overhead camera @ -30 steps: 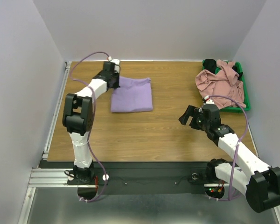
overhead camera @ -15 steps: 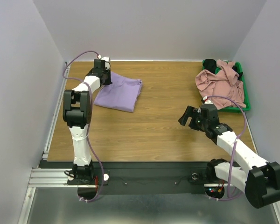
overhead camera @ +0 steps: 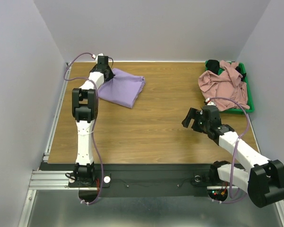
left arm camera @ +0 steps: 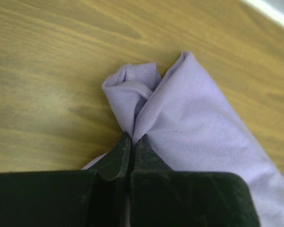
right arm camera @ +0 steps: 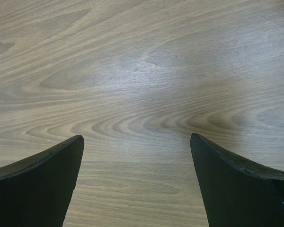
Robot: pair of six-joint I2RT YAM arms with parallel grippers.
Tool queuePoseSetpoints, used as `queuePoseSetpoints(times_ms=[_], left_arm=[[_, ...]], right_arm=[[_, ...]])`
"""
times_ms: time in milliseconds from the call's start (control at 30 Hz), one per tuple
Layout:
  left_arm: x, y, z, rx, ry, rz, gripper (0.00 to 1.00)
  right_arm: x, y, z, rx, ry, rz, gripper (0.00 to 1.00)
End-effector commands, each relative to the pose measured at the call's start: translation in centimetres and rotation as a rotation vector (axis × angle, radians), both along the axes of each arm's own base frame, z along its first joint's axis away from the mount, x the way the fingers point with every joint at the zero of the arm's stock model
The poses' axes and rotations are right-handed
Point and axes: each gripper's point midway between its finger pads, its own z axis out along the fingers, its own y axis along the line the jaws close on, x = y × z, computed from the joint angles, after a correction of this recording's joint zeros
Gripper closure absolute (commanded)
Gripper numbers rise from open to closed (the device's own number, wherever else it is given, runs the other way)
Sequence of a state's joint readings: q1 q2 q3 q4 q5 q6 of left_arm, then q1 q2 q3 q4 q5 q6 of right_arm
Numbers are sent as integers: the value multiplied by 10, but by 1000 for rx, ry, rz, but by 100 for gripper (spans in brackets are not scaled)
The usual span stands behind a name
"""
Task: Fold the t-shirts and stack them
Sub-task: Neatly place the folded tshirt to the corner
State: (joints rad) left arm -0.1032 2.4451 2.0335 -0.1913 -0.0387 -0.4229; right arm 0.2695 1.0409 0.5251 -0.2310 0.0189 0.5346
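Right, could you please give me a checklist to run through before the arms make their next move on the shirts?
1. Left gripper hold on the lavender t-shirt: ok, jaws shut on a bunched edge.
2. Lavender t-shirt lying flat: not ok, the cloth puckers at the pinch.
3. Its lower layers neat: cannot tell, hidden underneath.
4. Right gripper free: ok, open over bare table, holding nothing.
5. Pink t-shirt and black t-shirt folded: not ok, both crumpled in the green bin.
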Motion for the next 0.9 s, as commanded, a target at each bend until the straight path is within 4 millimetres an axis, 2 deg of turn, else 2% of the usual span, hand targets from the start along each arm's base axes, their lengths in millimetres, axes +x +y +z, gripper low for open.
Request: queuePoseSetpoints(times_ms=[0, 67, 133, 200, 267, 367, 467, 667, 733, 867], left_arm=[[17, -10, 1, -173, 1, 200, 100], [25, -22, 6, -278, -9, 253, 100], [30, -36, 0, -310, -14, 291, 100], [34, -40, 6, -326, -40, 367, 100], [38, -54, 12, -355, -72, 398, 100], [50, -63, 25, -396, -127, 383, 100], [59, -62, 24, -403, -154, 395, 100], [52, -57, 5, -425, -122, 465, 100], [50, -52, 7, -427, -129, 504, 100], [55, -51, 28, -427, -187, 495, 100]], right_arm=[[13, -1, 12, -17, -53, -9, 0], [14, -1, 11, -21, -50, -12, 0], [15, -2, 9, -26, -45, -15, 0], [15, -3, 8, -32, -38, -17, 0], [15, -2, 7, -32, -37, -16, 0], [15, -2, 5, -33, -27, -15, 0], [15, -1, 4, -31, -24, -14, 0], [15, -4, 1, -44, -15, -27, 0], [16, -4, 0, -43, -13, -27, 0], [16, -5, -2, -48, -3, -28, 0]])
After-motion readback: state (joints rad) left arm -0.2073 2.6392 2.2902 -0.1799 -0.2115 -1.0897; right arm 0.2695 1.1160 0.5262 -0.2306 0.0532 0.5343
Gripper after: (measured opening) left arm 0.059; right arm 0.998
